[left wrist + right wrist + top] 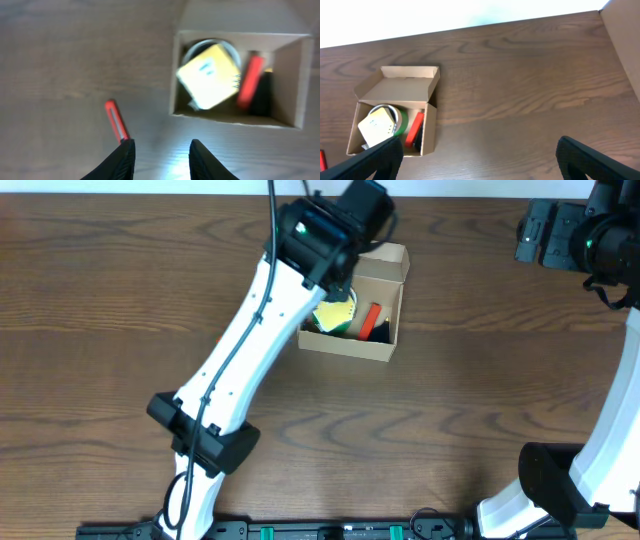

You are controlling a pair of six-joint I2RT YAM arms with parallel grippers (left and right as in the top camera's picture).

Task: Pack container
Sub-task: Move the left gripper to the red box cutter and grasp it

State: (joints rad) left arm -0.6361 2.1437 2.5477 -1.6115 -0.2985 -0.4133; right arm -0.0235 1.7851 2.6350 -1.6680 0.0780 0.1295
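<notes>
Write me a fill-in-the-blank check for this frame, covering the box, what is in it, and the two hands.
1. The flap lid of the container stands ____.
2. The yellow square item lies ____ the container.
3. The red stick near the left hand lies on the table, ____ the container.
4. The right hand, its fingers spread wide, holds ____.

Missing words: open; inside; outside; nothing
</notes>
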